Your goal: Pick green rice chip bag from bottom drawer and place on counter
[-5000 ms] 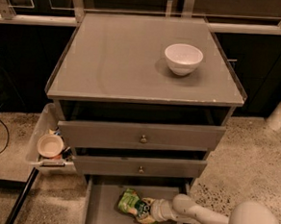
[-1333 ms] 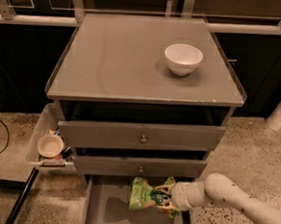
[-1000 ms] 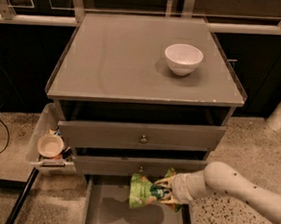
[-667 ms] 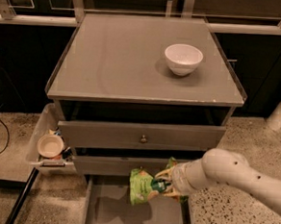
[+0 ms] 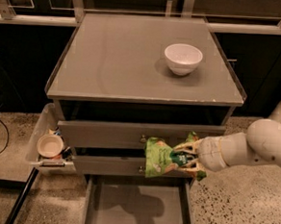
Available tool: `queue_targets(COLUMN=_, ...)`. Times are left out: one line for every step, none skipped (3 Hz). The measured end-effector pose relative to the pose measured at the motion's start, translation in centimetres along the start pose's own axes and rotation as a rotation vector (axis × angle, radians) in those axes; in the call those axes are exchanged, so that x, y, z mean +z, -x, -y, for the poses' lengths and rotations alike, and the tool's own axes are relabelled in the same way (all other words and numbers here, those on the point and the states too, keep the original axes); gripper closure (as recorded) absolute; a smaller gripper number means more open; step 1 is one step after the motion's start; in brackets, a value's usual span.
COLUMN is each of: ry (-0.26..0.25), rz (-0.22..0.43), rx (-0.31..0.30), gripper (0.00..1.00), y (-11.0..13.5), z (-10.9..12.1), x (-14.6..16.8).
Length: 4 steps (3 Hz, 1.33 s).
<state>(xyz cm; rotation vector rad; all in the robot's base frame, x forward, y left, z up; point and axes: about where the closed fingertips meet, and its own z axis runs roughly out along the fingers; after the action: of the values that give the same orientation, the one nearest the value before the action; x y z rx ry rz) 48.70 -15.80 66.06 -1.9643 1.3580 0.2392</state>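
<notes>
The green rice chip bag (image 5: 160, 157) hangs in the air in front of the two upper drawers, well above the bottom drawer (image 5: 136, 205). My gripper (image 5: 186, 154) is shut on the bag's right side, its white arm reaching in from the right. The bottom drawer is pulled out and its grey floor shows nothing on it. The counter (image 5: 119, 64) is the flat grey top above, higher than the bag.
A white bowl (image 5: 183, 58) stands on the counter's back right. A side tray (image 5: 44, 143) at the cabinet's left holds a small cup. Two upper drawers (image 5: 129, 135) with round knobs are nearly closed. Speckled floor lies around the cabinet.
The gripper has lifted the bag out of the bottom drawer and raised it steadily, from the drawer floor up to the level of the middle drawer front.
</notes>
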Motion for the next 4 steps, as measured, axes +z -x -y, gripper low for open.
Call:
queue_targets(ry=-0.081, rz=0.12, rx=0.075, gripper=1.0, y=1.0, z=2.0, x=-2.9)
queue_targets(ry=-0.081, rz=0.12, rx=0.074, gripper=1.0, y=1.0, z=2.0, x=-2.9)
queue_targets(ry=-0.067, rz=0.119, rx=0.027, gripper=1.0, y=2.7, z=2.0, x=-2.3)
queue_targets(ry=-0.062, rz=0.095, rx=-0.101, gripper=1.0, y=7.6, z=4.3, x=-2.9)
